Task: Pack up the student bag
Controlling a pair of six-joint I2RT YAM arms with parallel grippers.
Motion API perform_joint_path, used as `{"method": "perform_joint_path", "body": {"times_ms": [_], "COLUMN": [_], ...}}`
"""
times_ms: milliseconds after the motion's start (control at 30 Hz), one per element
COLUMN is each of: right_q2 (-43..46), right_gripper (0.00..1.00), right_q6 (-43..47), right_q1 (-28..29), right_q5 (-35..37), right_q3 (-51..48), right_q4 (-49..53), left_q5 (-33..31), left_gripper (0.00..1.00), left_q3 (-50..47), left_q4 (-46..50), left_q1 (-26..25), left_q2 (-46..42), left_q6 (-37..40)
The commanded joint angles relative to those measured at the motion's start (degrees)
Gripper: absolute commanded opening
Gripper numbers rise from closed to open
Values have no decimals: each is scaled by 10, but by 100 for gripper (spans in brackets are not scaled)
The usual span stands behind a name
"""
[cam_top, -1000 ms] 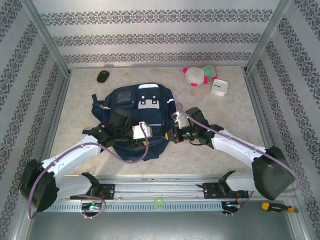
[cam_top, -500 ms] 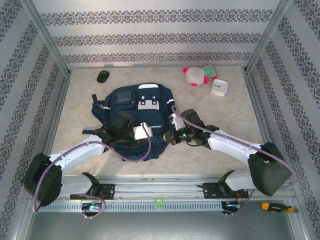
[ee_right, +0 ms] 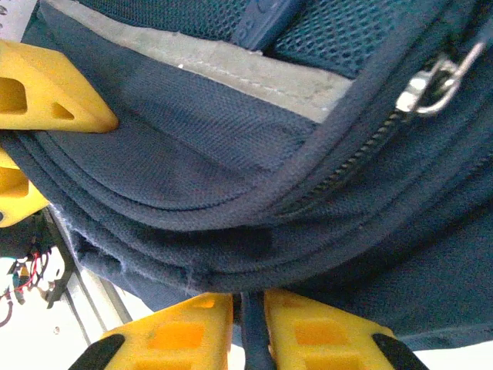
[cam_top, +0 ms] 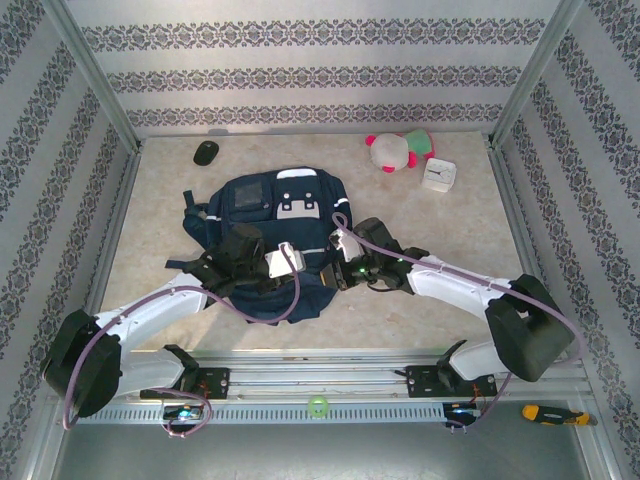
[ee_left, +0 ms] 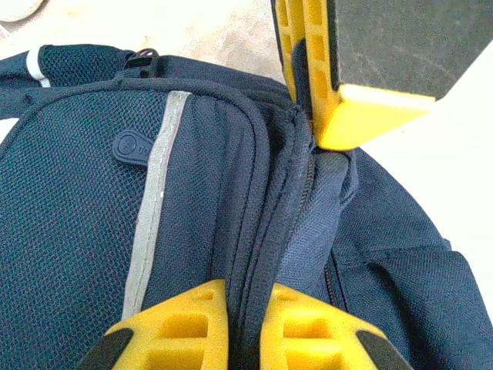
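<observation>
While the backpack (cam_top: pixel 270 215) lies flat on the counter (cam_top: pixel 445 310), both arms' jaws are pinching seams at its near end; plush toy (cam_top: pixel 398 150), clock (cam_top: pixel 438 175) and mouse (cam_top: pixel 206 152) sit outside, so packing's barely started imo.

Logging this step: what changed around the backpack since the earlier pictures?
The left claw closed onto a seam of the large dark navy fabric backpack. The right claw slid left along the bag's near edge, pinching a dark strap. The backpack, pink-and-white plush toy, white square clock and small black oval object stayed put.
</observation>
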State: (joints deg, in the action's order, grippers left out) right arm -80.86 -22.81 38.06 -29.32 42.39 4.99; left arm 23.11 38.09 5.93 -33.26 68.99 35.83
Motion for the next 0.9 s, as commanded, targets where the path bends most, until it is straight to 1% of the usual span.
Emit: {"method": "perform_joint_path", "body": {"times_ms": [0, 67, 100, 167, 233, 267, 333, 433, 533, 633, 700, 800, 867], "right_q2": [-7, -7, -7, -5, 3, 21, 40, 69, 78, 67, 49, 19, 0], "right_gripper": [23, 24, 21, 12, 0, 0, 0, 0, 0, 0, 0, 0, 0], "right_q6": [12, 12, 13, 13, 15, 13, 6, 1, 1, 1, 3, 4, 2], "right_q1": [8, 8, 7, 7, 6, -8, -28, -65, -97, -110, -114, -121, -132], "right_q5": [-3, -3, 0, 8, 33, 53, 64, 67, 61, 56, 56, 71, 83], "right_q3": [15, 16, 16, 16, 19, 13, 1, -17, -23, -11, 3, 23, 37], "right_q4": [8, 11, 13, 18, 39, 56, 61, 58, 45, 24, 7, -18, -30], "left_q5": [47, 46, 45, 45, 34, 15, 11, 11, 16, 53, 94, 146, 168], "left_gripper": [7, 6, 6, 6, 6, 5, 4, 4, 5, 5, 5, 5, 4], "left_q3": [1, 0, -1, -1, -5, -12, -20, -26, -32, -38, -38, -41, -44], "left_q4": [-71, -73, -74, -74, -69, -52, -37, -6, 13, 24, 35, 39, 38], "left_q1": [-1, -1, -1, -1, -1, 4, 13, 29, 40, 43, 43, 43, 43], "left_q2": [-25, -28, -29, -29, -33, -41, -52, -73, -98, -116, -124, -133, -143], "left_q6": [-26, -28, -27, -28, -23, -9, 2, 19, 25, 24, 26, 27, 33]}}
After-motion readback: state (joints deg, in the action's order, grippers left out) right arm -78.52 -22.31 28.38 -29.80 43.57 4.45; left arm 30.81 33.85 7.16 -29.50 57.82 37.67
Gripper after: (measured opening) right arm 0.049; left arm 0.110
